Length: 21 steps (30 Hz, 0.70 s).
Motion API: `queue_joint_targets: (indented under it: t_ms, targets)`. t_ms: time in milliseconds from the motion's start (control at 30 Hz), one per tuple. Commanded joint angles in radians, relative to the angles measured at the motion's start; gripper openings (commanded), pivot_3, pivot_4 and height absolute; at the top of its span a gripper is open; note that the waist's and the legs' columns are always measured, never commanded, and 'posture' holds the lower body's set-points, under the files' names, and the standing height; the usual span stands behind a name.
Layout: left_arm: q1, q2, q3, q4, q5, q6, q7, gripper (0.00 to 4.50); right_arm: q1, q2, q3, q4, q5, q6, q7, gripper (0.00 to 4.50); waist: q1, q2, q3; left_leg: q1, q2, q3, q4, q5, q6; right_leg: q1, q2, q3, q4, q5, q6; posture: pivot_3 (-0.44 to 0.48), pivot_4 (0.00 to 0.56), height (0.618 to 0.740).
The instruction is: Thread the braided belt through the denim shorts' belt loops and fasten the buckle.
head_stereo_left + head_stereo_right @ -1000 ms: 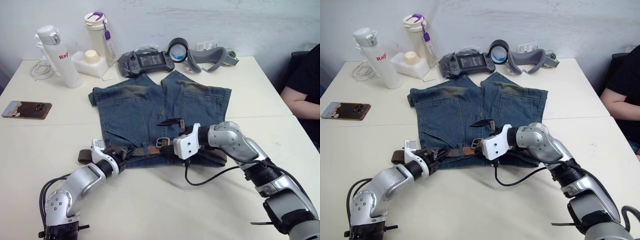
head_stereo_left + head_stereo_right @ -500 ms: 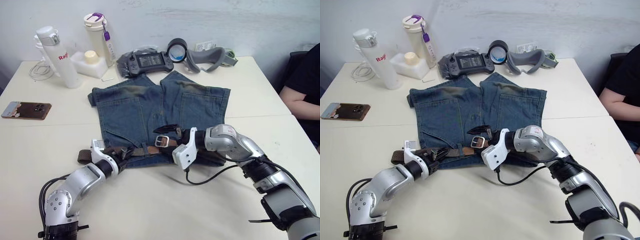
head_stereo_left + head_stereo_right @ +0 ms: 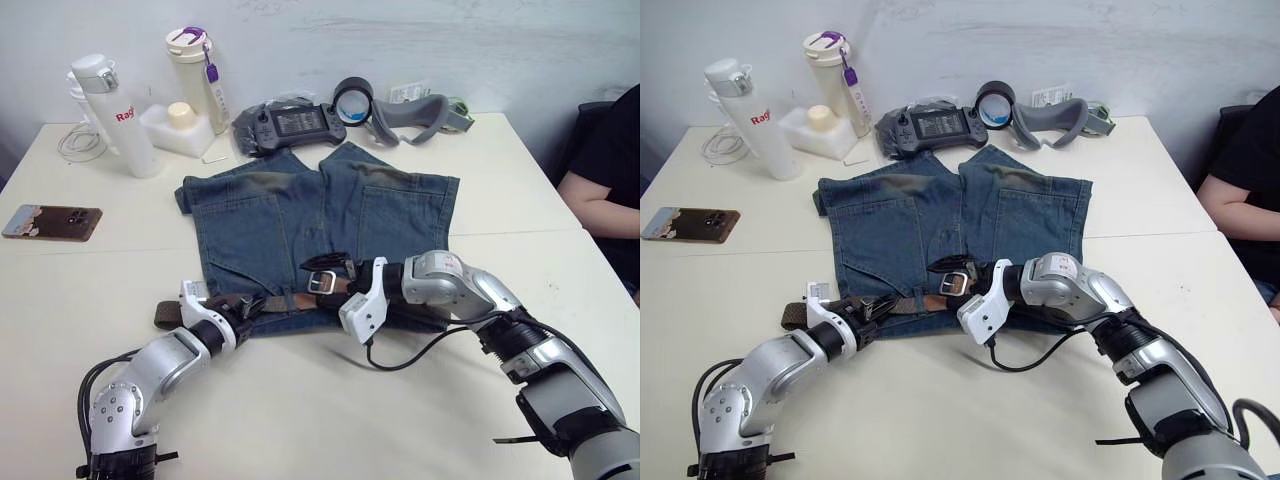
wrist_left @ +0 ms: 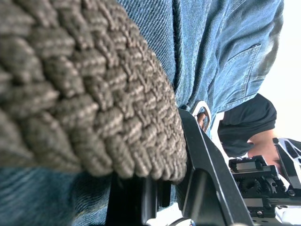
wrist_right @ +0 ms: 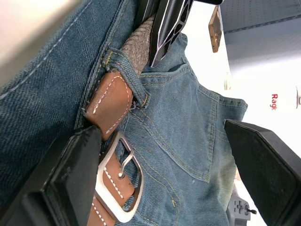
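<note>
The denim shorts (image 3: 270, 225) lie flat mid-table, waistband toward me. Along that waistband runs the braided belt (image 3: 283, 300), a brown bend of it sticking out past the shorts' left side. The belt's leather tip emerges from a belt loop (image 5: 126, 71); the silver buckle is on its other end. My left gripper (image 3: 243, 307) is shut on the braided belt at the left of the waistband. Straddling the buckle (image 3: 320, 284), my right gripper (image 3: 326, 277) stands wide open, its fingers (image 5: 70, 181) on either side without touching it.
At the back stand two bottles (image 3: 110, 100), a white tub (image 3: 180, 125), a game controller (image 3: 295, 122), a tape roll (image 3: 355, 98) and a grey headset (image 3: 425, 115). A phone (image 3: 52, 220) lies far left. A person's arm (image 3: 605, 205) rests at the right edge.
My right gripper has moved slightly down at the buckle, its wrist turning. The left gripper keeps its hold in the same spot.
</note>
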Motion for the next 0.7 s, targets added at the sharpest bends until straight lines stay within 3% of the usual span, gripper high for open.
queue_joint_targets:
  t_ms: [33, 300, 500, 700]
  targets:
    - [0.025, -0.014, -0.017, -0.004, -0.003, 0.000, -0.003, 0.00, 0.009, -0.029, 0.048, -0.005, -0.006, -0.025, 0.070, 4.45, 0.000, 0.000, 0.000, 0.000, 0.000, 0.000, 0.000, 0.000, 0.000, 0.000, 0.000, 0.000, -0.001, 0.000, 0.000, 0.000, 0.150, 0.740]
    - [0.039, -0.067, 0.004, -0.028, -0.003, -0.026, -0.013, 0.00, -0.034, -0.015, 0.093, 0.047, -0.088, -0.111, 0.043, 4.45, 0.001, 0.002, -0.001, 0.002, 0.000, -0.004, -0.002, 0.000, 0.000, 0.007, 0.000, -0.005, -0.007, 0.000, 0.001, 0.000, 0.150, 0.740]
    - [0.051, -0.070, -0.011, -0.041, -0.003, -0.022, -0.014, 0.00, -0.070, 0.040, 0.049, 0.076, -0.103, -0.112, -0.060, 4.45, -0.001, 0.002, -0.001, 0.004, 0.000, -0.009, -0.004, -0.001, -0.001, 0.013, 0.000, -0.010, -0.011, 0.000, 0.000, 0.000, 0.150, 0.740]
    - [0.064, -0.062, -0.025, -0.045, -0.003, -0.012, -0.016, 0.00, -0.046, 0.032, 0.006, 0.032, -0.044, -0.077, -0.075, 4.45, 0.000, 0.003, 0.000, 0.004, 0.000, -0.011, -0.007, 0.000, -0.002, 0.013, 0.000, -0.012, -0.013, 0.000, -0.001, 0.000, 0.150, 0.740]
